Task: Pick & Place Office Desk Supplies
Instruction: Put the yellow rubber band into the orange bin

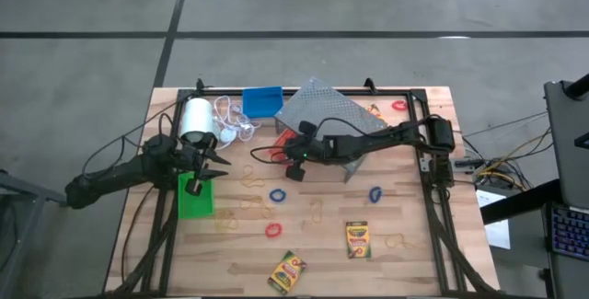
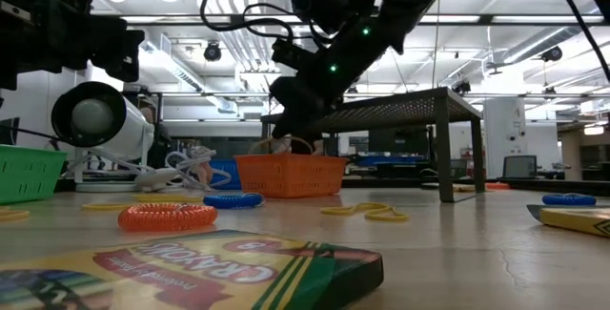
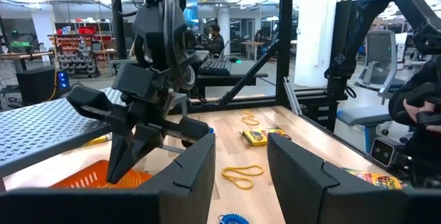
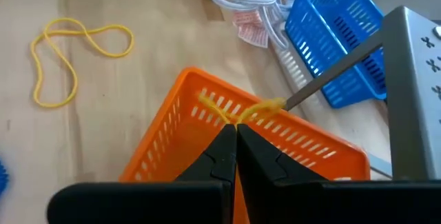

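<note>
A wooden table (image 1: pixel 405 225) carries a scatter — green bin (image 1: pixel 195 198), blue bin (image 1: pixel 262 101), orange bin (image 2: pixel 290 175), grey rack (image 1: pixel 324 110), white lamp (image 1: pixel 195 120), two crayon boxes (image 1: pixel 357 238) and red, blue and yellow bands (image 1: pixel 278 195).

You had two dark, near-black arms w/ matte angular housings. Left arm (image 1: pixel 120 176) was chunky, black cables looping off its body. Right arm (image 1: pixel 368 141) was slimmer, w/ thick black cable arcing over its wrist and small green LEDs lit on the casing. Left gripper (image 3: pixel 238 176) fingers (image 3: pixel 193 172) were broad, flat, blocky slabs w/ stepped edges; right gripper (image 4: pixel 236 148) fingers (image 4: pixel 219 156) were same dark plastic, tapering to narrow wedge tips.
</note>
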{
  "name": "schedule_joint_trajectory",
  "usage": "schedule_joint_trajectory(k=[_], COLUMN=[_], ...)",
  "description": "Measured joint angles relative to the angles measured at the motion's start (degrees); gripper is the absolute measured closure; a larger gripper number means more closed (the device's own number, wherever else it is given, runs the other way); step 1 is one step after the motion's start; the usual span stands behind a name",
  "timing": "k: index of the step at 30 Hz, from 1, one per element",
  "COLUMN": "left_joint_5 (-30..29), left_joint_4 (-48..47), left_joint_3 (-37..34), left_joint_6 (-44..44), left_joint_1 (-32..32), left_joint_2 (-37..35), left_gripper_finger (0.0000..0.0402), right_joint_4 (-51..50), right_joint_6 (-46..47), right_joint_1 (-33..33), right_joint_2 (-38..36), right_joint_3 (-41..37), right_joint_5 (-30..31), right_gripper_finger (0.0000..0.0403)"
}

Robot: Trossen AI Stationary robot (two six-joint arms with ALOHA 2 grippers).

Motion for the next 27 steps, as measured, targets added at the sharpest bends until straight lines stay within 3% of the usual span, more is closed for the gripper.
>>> schedule_joint_trajectory(k=[13, 27], left_joint_5=[0.0, 0.0], left_joint_4=[0.0, 0.0], left_joint_3=[0.01, 0.0], left_joint_6=[0.0, 0.0], left_joint_1=[0.02, 0.01], left_joint_2=[0.0, 0.0], left_gripper_finger=[0.0268, 0.0268], right_joint_4=[-1.23, -1.21], right_joint_6=[2.67, 1.66], right_joint_1=[0.0, 0.04], right_joint_2=[-0.92, -0.92], right_joint_3=[-0.24, -0.26], right_joint_5=[0.11, -0.17], right_gripper_finger=[0.0394, 0.0349])
